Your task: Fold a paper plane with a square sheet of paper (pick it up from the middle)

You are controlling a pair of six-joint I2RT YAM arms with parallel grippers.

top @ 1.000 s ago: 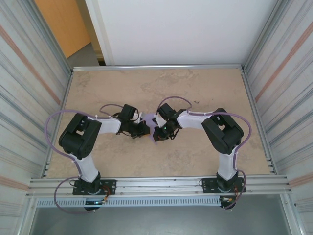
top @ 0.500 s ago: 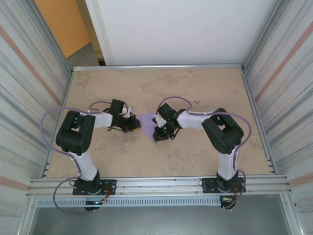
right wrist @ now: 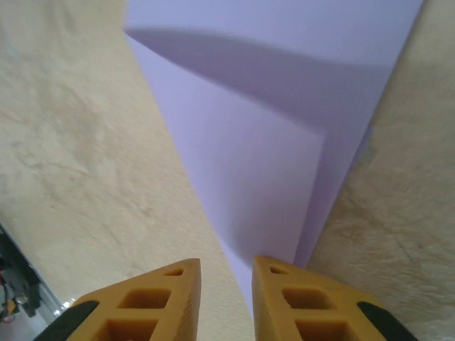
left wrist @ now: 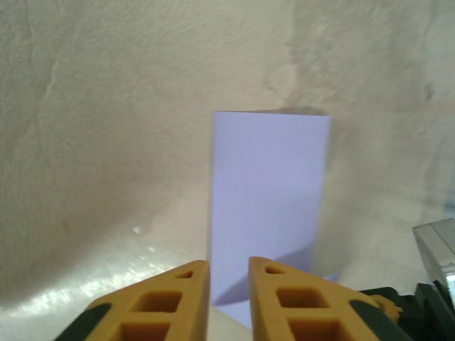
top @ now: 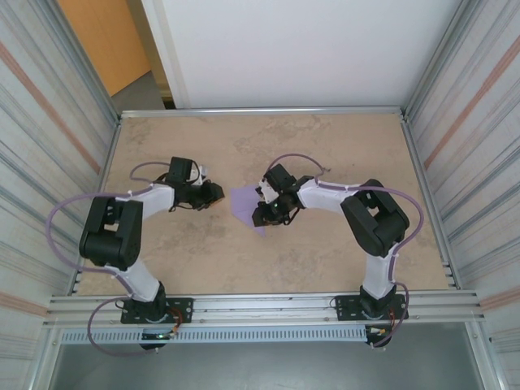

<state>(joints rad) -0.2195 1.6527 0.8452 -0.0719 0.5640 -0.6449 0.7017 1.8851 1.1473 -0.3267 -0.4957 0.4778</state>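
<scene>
left arm (top: 151, 197) pulled left off paper plane (top: 242, 203) | tip points near-right | both jaws slightly parted, empty

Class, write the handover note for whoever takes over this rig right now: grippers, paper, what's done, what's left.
Square sheet of paper: on the table between the grippers, partly folded.
Left gripper: slightly open, empty, just short of the sheet.
Right gripper: slightly open, at the sheet's pointed end.
Done: early folds.
Left: remaining folds into a plane.
</scene>
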